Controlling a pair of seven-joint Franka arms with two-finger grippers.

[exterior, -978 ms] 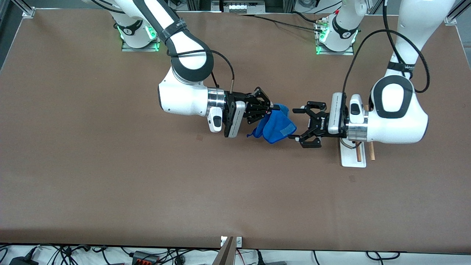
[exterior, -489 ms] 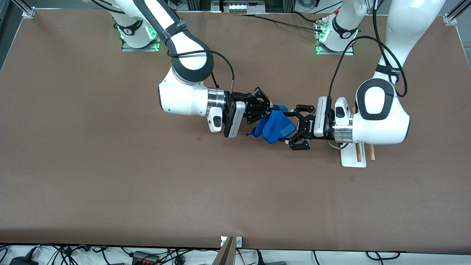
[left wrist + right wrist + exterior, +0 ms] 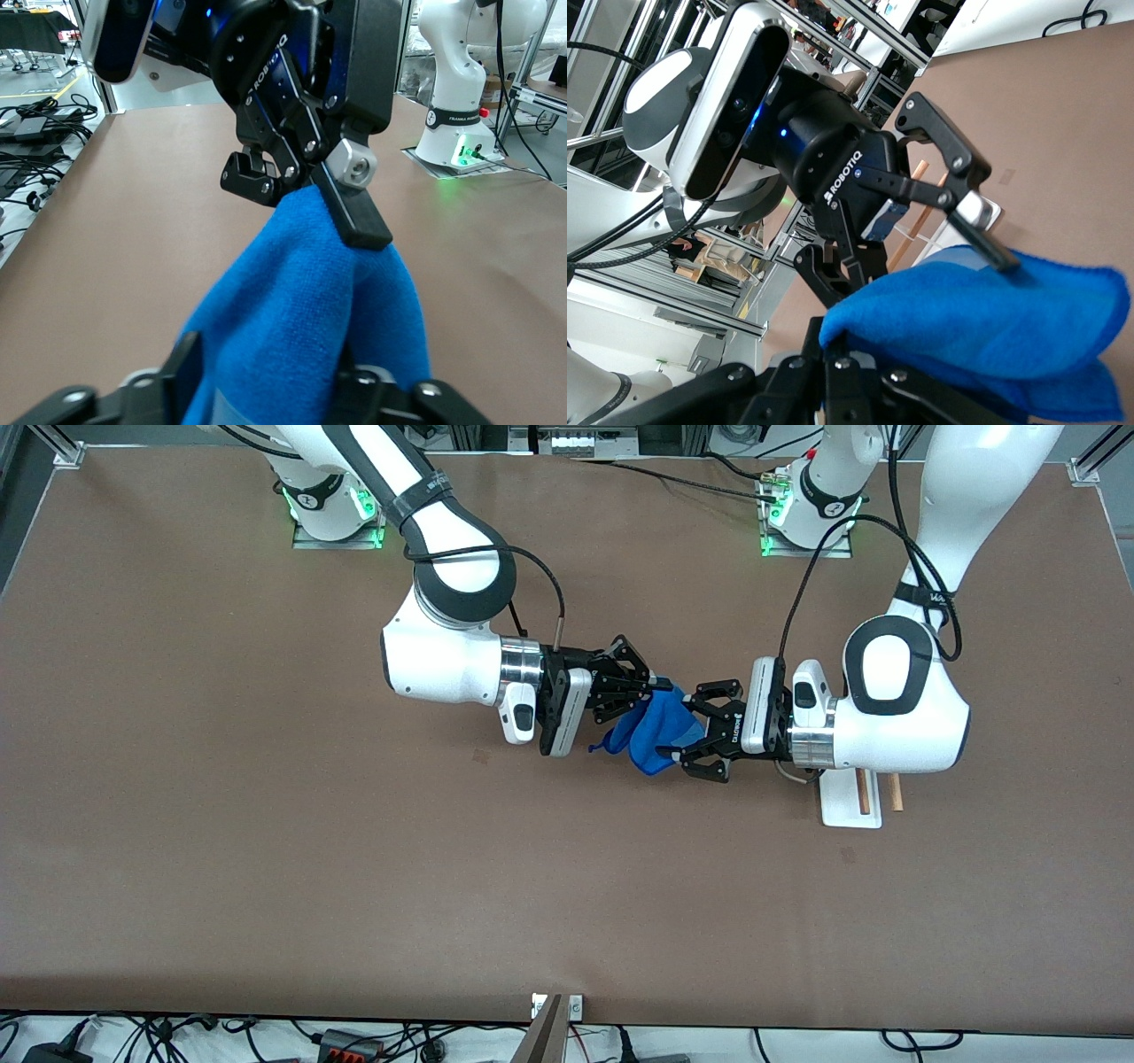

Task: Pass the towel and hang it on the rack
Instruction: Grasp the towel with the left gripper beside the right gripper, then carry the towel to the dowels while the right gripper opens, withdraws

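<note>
The right gripper (image 3: pixel 657 685), pinched on one edge of the towel (image 3: pixel 657 731), suspends it above the table's (image 3: pixel 266 850) middle. The left gripper's (image 3: pixel 678 735) fingers straddle the towel, partly closed. The rack (image 3: pixel 852 802) stands below the left wrist.

Front view: high camera facing both arm bases, looks down over the whole surface (image 3: pixel 266 886). Each of the 2 wrist views sits close, just back of its own pincer, looking across at the other arm. All 3 share the towel (image 3: pixel 660 731) (image 3: pixel 310 301) (image 3: pixel 992 310) mid-surface
</note>
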